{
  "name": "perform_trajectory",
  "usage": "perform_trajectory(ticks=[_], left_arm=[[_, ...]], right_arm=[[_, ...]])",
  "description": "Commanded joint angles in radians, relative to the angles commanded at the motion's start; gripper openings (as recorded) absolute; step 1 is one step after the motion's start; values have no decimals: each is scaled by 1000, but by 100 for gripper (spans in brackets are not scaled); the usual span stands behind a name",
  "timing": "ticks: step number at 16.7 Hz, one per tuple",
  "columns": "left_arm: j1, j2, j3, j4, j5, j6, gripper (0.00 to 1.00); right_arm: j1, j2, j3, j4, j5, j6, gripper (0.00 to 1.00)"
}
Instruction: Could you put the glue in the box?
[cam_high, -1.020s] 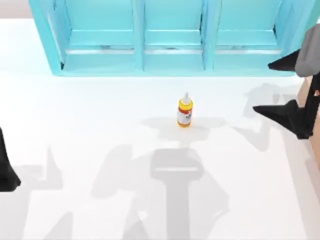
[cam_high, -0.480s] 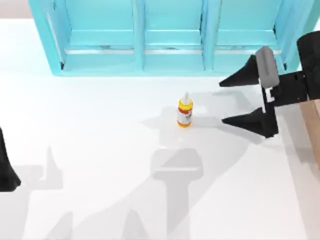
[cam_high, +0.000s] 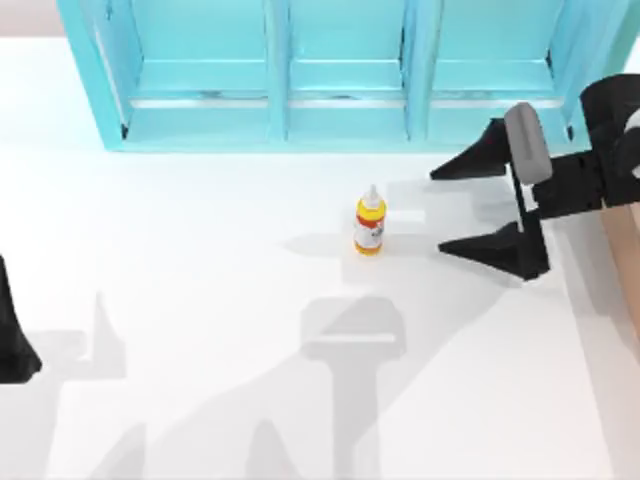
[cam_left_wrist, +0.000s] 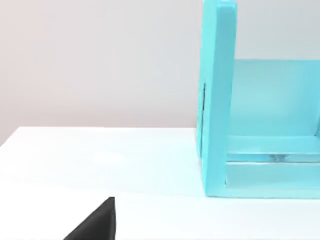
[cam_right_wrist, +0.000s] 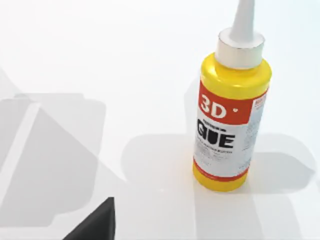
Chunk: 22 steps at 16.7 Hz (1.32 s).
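My right end effector (cam_high: 440, 211) is spread wide, level with the glue (cam_high: 370, 223), which stands upright mid-bench in front of the teal shelf (cam_high: 340, 90). Nothing is pinched yet. The bottle is narrow and tall, so I judge a finger arriving off-centre could knock it over. My left end effector (cam_high: 15, 345) sits parked at the bench's left edge; I cannot tell its state.

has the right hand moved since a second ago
Yes: the open right hand has come leftward along the teal shelf unit, toward the upright glue bottle.
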Motion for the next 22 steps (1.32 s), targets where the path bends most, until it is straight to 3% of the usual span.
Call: perform_trajectory(ticks=[5,13,20,22], left_arm=[[0,0,0,0,0,0,100],[0,0,0,0,0,0,100],[0,0,0,0,0,0,100],[0,0,0,0,0,0,100]], right_arm=[[41,0,3,100,12,105,100],[188,98,-18,506,99,420,100],[219,116,-24,581,120,474,100],[219,116,-24,581,120,474,85]])
